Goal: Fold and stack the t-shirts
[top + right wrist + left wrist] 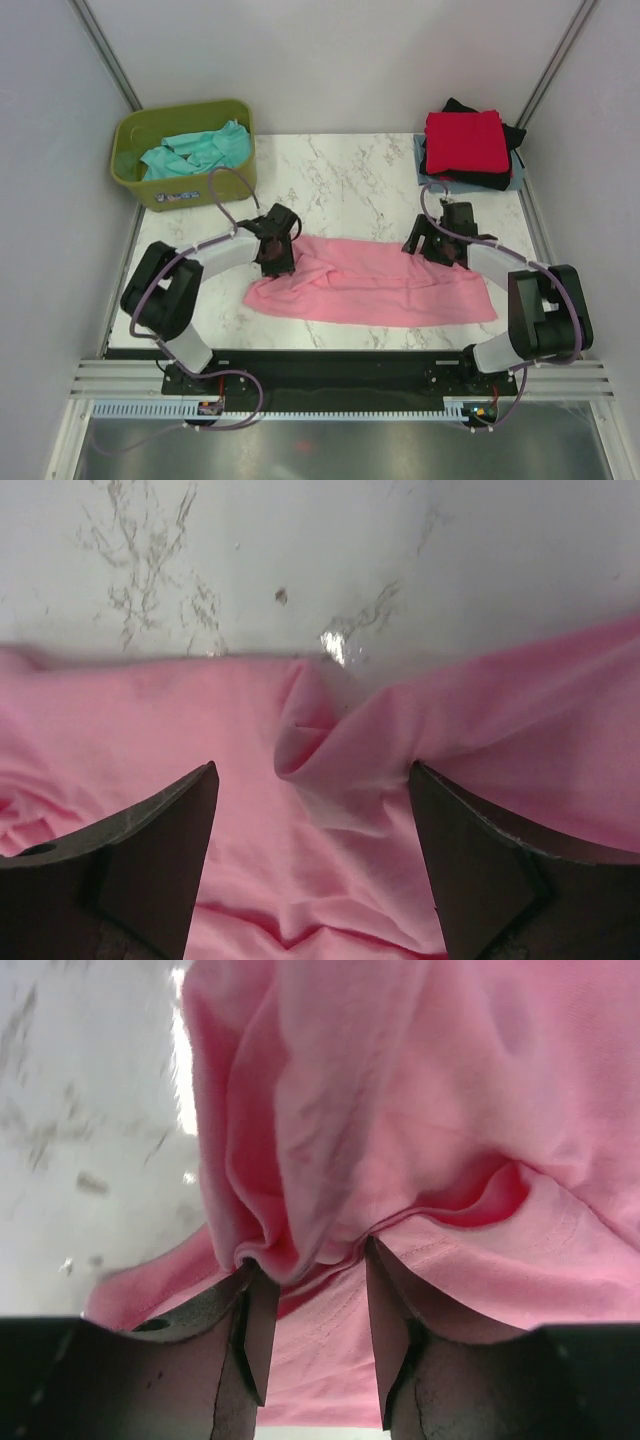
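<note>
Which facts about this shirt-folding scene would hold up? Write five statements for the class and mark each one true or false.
1. The pink t-shirt lies on the marble table between the two arms. True.
2. The teal t-shirt sits inside the green tub. True.
3. The red shirt is spread flat at the table's centre. False: the red t-shirt lies folded on the black t-shirt at the far right corner.
4. The right end effector is shut. False: its fingers stand wide apart on either side of a pink fold.
5. The left end effector has pink cloth bunched between its fingers. True.
</note>
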Robot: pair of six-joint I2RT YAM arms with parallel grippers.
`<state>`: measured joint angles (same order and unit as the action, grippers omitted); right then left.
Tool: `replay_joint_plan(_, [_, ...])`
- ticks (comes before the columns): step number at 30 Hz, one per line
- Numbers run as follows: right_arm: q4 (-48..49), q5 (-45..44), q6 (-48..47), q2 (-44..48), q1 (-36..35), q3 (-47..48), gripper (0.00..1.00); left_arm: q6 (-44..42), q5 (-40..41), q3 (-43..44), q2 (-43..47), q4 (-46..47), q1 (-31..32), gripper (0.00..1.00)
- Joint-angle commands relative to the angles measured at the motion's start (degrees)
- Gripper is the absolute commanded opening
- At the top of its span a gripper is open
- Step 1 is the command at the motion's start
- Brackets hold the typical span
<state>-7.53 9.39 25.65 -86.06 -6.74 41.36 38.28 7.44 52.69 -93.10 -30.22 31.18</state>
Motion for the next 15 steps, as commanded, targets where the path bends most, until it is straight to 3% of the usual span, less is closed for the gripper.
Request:
replay_joint_plan(1, [-3.5,4.4,3.9,2.3,-1.1,-7.0,0.86,-0.5,2.4,7.3,-9.6,5.3,-0.9,0.47])
replay_joint_plan(5, [-1.4,7.5,9.9,6.8,-5.4,-12.1,0.86,-4.9,3.0,21.5,-22.9,2.7,-2.2,0.47])
replay_joint_plan(7, [2.3,8.3,13.6,9.9,-7.5,-14.7,0.87,-6.5,3.0,33.2,-28.2,-0.4,-2.4,0.47])
replay_joint_plan(8, [4.1,8.0,19.7,11.2,-10.0,-15.7,0.87,-9.1,3.2,37.5,-30.7,-1.4,-2.5,0.47])
replay_joint_plan(11, [11.3,6.1,31.9,14.7,-18.3,-17.3,0.87,-14.2,4.2,56.8,-41.7,-6.8,-2.9,0.48])
replay_joint_plan(12, [14.1,2.9,35.1,15.6,-21.2,-16.8,0.88,-14.9,3.4,69.0,-48.1,-8.8,-3.1,0.5])
replay_joint_plan(13, [15.3,1.3,37.6,15.5,-27.6,-16.1,0.88,-16.8,2.2,75.0,-50.8,-11.2,-3.5,0.51])
replay_joint_plan(15, [17.1,-2.3,42.2,13.1,-33.7,-11.9,0.91,-18.4,-1.8,89.0,-58.2,-11.0,-3.8,0.55])
